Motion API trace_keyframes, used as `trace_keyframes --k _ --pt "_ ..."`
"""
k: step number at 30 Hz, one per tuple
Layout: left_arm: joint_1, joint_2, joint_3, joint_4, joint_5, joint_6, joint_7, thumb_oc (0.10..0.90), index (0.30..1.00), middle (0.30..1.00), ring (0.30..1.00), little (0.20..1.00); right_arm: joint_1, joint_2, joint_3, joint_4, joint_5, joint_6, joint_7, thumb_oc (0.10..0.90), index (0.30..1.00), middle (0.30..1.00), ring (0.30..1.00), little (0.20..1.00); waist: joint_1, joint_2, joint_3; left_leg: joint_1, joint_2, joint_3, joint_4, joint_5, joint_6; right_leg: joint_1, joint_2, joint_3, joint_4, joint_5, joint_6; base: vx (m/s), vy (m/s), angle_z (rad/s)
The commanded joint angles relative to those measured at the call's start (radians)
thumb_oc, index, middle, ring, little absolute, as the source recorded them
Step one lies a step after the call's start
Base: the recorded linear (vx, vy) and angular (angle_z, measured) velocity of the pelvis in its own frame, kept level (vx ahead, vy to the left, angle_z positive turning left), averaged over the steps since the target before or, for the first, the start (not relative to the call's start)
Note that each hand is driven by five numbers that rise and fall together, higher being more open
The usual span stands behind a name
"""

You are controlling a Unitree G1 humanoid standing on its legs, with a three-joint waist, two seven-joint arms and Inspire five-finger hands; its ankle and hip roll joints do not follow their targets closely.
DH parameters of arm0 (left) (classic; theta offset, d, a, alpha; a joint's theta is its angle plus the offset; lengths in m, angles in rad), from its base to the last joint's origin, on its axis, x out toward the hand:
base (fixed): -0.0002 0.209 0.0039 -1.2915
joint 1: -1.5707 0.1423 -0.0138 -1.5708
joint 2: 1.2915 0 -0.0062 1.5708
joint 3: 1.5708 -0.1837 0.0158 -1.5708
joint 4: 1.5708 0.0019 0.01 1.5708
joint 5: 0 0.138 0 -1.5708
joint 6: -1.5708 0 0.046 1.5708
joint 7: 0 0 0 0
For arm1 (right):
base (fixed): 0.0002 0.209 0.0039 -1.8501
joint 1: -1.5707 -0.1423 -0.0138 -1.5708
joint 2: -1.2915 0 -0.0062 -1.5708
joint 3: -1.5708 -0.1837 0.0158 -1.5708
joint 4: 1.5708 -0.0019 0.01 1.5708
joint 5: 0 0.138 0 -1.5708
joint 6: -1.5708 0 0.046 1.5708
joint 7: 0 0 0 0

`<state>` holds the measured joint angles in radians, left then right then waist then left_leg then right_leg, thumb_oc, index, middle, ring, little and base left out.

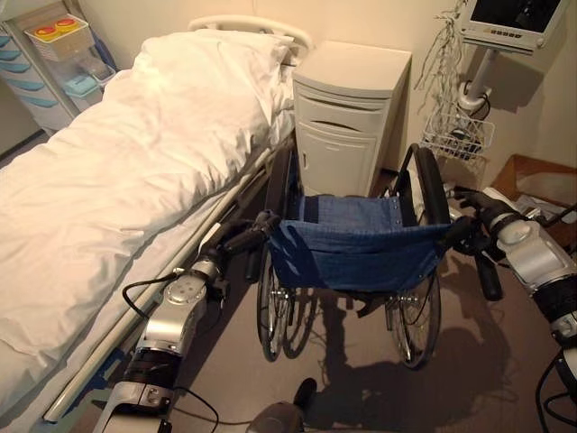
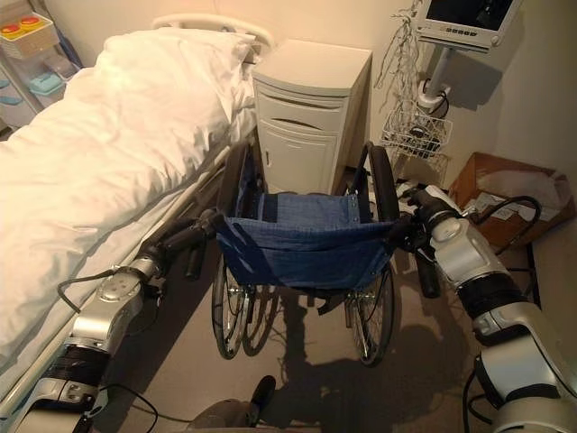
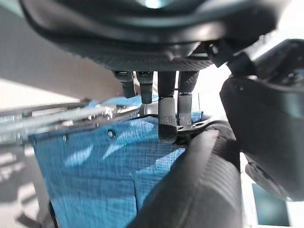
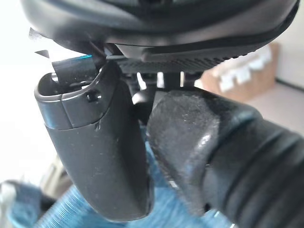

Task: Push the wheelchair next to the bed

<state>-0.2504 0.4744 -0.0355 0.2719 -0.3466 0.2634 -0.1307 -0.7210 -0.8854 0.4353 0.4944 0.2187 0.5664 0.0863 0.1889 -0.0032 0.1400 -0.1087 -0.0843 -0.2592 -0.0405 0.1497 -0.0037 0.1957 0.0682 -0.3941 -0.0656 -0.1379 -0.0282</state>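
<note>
The wheelchair (image 1: 356,257) with a blue cloth back stands just beside the bed (image 1: 117,180), facing a white bedside cabinet (image 1: 347,113) near the bed's head. The left hand (image 1: 236,242) is open at the wheelchair's handle on the bed side. The right hand (image 2: 416,221) is open at the handle (image 4: 237,156) on the far side from the bed.

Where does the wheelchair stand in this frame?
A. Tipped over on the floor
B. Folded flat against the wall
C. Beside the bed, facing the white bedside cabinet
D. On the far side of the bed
C: the wheelchair stands upright with the bed on its left and the cabinet just ahead of it.
</note>
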Motion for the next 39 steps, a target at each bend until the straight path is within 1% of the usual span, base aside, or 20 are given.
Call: trace_keyframes --k 1,4,5,6,8,10,11,12,14,15,18,21,25,28,29,31,33,34,37,39 --pt "0.148 0.155 0.019 0.157 -0.073 -0.003 -0.021 0.800 0.900 0.900 0.900 0.900 -0.096 0.086 -0.141 -0.134 0.357 -0.116 0.006 0.800 0.900 0.900 0.900 0.900 0.070 -0.043 -0.016 0.147 -0.018 0.047 -0.028 -0.038 0.009 -0.026 -0.132 0.104 0.082 0.186 0.141 0.00 0.000 0.00" --pt "0.172 0.160 0.056 0.166 -0.206 -0.012 -0.084 0.800 0.900 0.900 0.900 0.900 -0.080 0.068 -0.175 -0.123 0.488 -0.131 0.004 0.800 0.900 0.900 0.900 0.900 0.064 -0.043 -0.022 0.147 -0.015 0.060 -0.030 -0.038 0.007 -0.028 -0.133 0.108 0.083 0.191 0.145 0.00 0.000 0.00" --pt "0.177 0.161 0.061 0.167 -0.225 -0.013 -0.095 0.800 0.900 0.900 0.900 0.900 -0.078 0.064 -0.181 -0.119 0.511 -0.134 0.007 0.800 0.900 0.900 0.900 0.900 0.065 -0.043 -0.023 0.147 -0.014 0.062 -0.031 -0.039 0.007 -0.028 -0.133 0.109 0.082 0.192 0.145 0.00 0.000 0.00" --pt "0.186 0.162 0.074 0.167 -0.285 -0.013 -0.110 0.800 0.900 0.900 0.900 0.900 -0.073 0.057 -0.196 -0.113 0.566 -0.132 0.012 0.800 0.900 0.900 0.900 0.900 0.062 -0.042 -0.026 0.149 -0.014 0.066 -0.032 -0.040 0.007 -0.029 -0.133 0.111 0.082 0.194 0.146 -0.02 0.009 -0.03" --pt "0.202 0.158 0.093 0.181 -0.349 -0.027 -0.123 0.800 0.900 0.900 0.900 0.900 -0.057 0.045 -0.221 -0.108 0.663 -0.130 0.026 0.800 0.900 0.900 0.900 0.900 0.058 -0.043 -0.031 0.150 -0.012 0.074 -0.034 -0.042 0.007 -0.031 -0.134 0.112 0.081 0.196 0.149 0.00 0.000 0.00" --pt "0.216 0.159 0.116 0.196 -0.399 -0.030 -0.152 0.800 0.900 0.900 0.900 0.900 -0.045 0.029 -0.244 -0.103 0.770 -0.127 0.056 0.800 0.900 0.900 0.900 0.900 0.053 -0.044 -0.034 0.153 -0.012 0.079 -0.036 -0.043 0.007 -0.032 -0.133 0.115 0.079 0.197 0.149 -0.01 -0.002 0.04" --pt "0.222 0.161 0.121 0.203 -0.417 -0.036 -0.158 0.800 0.900 0.900 0.900 0.900 -0.039 0.025 -0.252 -0.101 0.796 -0.128 0.066 0.800 0.900 0.900 0.900 0.900 0.052 -0.045 -0.036 0.153 -0.012 0.082 -0.036 -0.044 0.008 -0.033 -0.134 0.115 0.079 0.199 0.150 0.00 0.000 0.00" --pt "0.230 0.161 0.134 0.210 -0.451 -0.039 -0.164 0.800 0.900 0.900 0.900 0.900 -0.029 0.019 -0.266 -0.102 0.879 -0.129 0.088 0.800 0.900 0.900 0.900 0.900 0.049 -0.047 -0.039 0.154 -0.013 0.085 -0.036 -0.046 0.008 -0.035 -0.133 0.119 0.079 0.201 0.151 -0.01 -0.004 -0.06" --pt "0.239 0.163 0.153 0.240 -0.499 -0.043 -0.190 0.800 0.900 0.900 0.900 0.900 -0.011 0.014 -0.284 -0.105 0.963 -0.135 0.126 0.800 0.900 0.900 0.900 0.900 0.043 -0.050 -0.043 0.153 -0.013 0.090 -0.039 -0.047 0.009 -0.039 -0.133 0.122 0.080 0.205 0.153 -0.03 -0.014 -0.09" --pt "0.242 0.163 0.161 0.259 -0.513 -0.047 -0.201 0.800 0.900 0.900 0.900 0.900 -0.002 0.005 -0.291 -0.106 1.000 -0.126 0.146 0.800 0.900 0.900 0.900 0.900 0.039 -0.052 -0.046 0.153 -0.013 0.094 -0.040 -0.048 0.009 -0.043 -0.133 0.124 0.080 0.208 0.154 -0.03 -0.016 -0.14" --pt "0.250 0.159 0.170 0.289 -0.534 -0.051 -0.222 0.800 0.900 0.900 0.900 0.900 0.015 -0.015 -0.308 -0.083 1.047 -0.091 0.201 0.800 0.900 0.900 0.900 0.900 0.031 -0.055 -0.050 0.155 -0.011 0.102 -0.042 -0.050 0.009 -0.046 -0.133 0.128 0.080 0.211 0.155 -0.02 -0.012 -0.19" --pt "0.252 0.155 0.178 0.317 -0.538 -0.043 -0.230 0.800 0.900 0.900 0.900 0.900 0.053 -0.044 -0.320 -0.049 1.062 -0.018 0.300 0.800 0.900 0.900 0.900 0.900 0.018 -0.061 -0.053 0.159 -0.009 0.110 -0.045 -0.051 0.009 -0.053 -0.132 0.135 0.082 0.218 0.158 -0.03 -0.017 -0.05" --pt "0.250 0.151 0.179 0.341 -0.583 -0.032 -0.235 0.800 0.900 0.900 0.900 0.900 0.094 -0.076 -0.350 -0.011 1.100 0.013 0.371 0.800 0.900 0.900 0.900 0.900 0.001 -0.066 -0.055 0.162 -0.004 0.126 -0.046 -0.055 0.009 -0.061 -0.132 0.143 0.086 0.224 0.159 -0.03 -0.010 0.05" --pt "0.247 0.141 0.184 0.358 -0.628 -0.049 -0.232 0.800 0.900 0.900 0.900 0.900 0.115 -0.090 -0.380 0.005 1.116 0.025 0.378 0.800 0.900 0.900 0.900 0.900 -0.007 -0.068 -0.055 0.164 -0.003 0.133 -0.046 -0.057 0.009 -0.066 -0.132 0.147 0.089 0.228 0.160 -0.02 -0.004 0.07" --pt "0.244 0.134 0.188 0.363 -0.659 -0.058 -0.219 0.800 0.900 0.900 0.900 0.900 0.121 -0.095 -0.394 0.023 1.121 0.029 0.389 0.800 0.900 0.900 0.900 0.900 -0.011 -0.069 -0.055 0.166 -0.002 0.136 -0.047 -0.059 0.009 -0.068 -0.131 0.149 0.089 0.228 0.160 -0.01 0.000 0.06" --pt "0.243 0.111 0.211 0.379 -0.757 -0.099 -0.187 0.800 0.900 0.900 0.900 0.900 0.146 -0.095 -0.432 0.054 1.164 0.027 0.402 0.800 0.900 0.900 0.900 0.900 -0.018 -0.071 -0.055 0.169 0.001 0.143 -0.047 -0.062 0.009 -0.071 -0.131 0.152 0.088 0.227 0.157 -0.01 -0.003 0.22" --pt "0.243 0.096 0.225 0.384 -0.805 -0.103 -0.179 0.800 0.900 0.900 0.900 0.900 0.155 -0.091 -0.458 0.065 1.197 0.040 0.404 0.800 0.900 0.900 0.900 0.900 -0.021 -0.073 -0.057 0.169 0.002 0.146 -0.047 -0.064 0.008 -0.071 -0.130 0.153 0.087 0.224 0.156 0.00 -0.010 0.30" --pt "0.247 0.071 0.236 0.392 -0.848 -0.103 -0.178 0.800 0.900 0.900 0.900 0.900 0.168 -0.083 -0.494 0.077 1.260 0.055 0.390 0.800 0.900 0.900 0.900 0.900 -0.024 -0.077 -0.057 0.170 0.003 0.147 -0.047 -0.068 0.007 -0.071 -0.128 0.154 0.085 0.220 0.153 0.00 -0.020 0.31" --pt "0.262 0.030 0.252 0.408 -0.910 -0.084 -0.197 0.800 0.900 0.900 0.900 0.900 0.183 -0.077 -0.559 0.112 1.385 0.085 0.356 0.800 0.900 0.900 0.900 0.900 -0.026 -0.081 -0.059 0.173 0.006 0.151 -0.047 -0.076 0.006 -0.071 -0.126 0.154 0.082 0.213 0.149 0.00 -0.025 0.27" --pt "0.266 0.013 0.259 0.421 -0.948 -0.070 -0.210 0.800 0.900 0.900 0.900 0.900 0.189 -0.070 -0.587 0.121 1.463 0.089 0.324 0.800 0.900 0.900 0.900 0.900 -0.030 -0.083 -0.061 0.176 0.007 0.154 -0.047 -0.081 0.007 -0.074 -0.125 0.156 0.084 0.214 0.149 0.00 -0.017 0.15"
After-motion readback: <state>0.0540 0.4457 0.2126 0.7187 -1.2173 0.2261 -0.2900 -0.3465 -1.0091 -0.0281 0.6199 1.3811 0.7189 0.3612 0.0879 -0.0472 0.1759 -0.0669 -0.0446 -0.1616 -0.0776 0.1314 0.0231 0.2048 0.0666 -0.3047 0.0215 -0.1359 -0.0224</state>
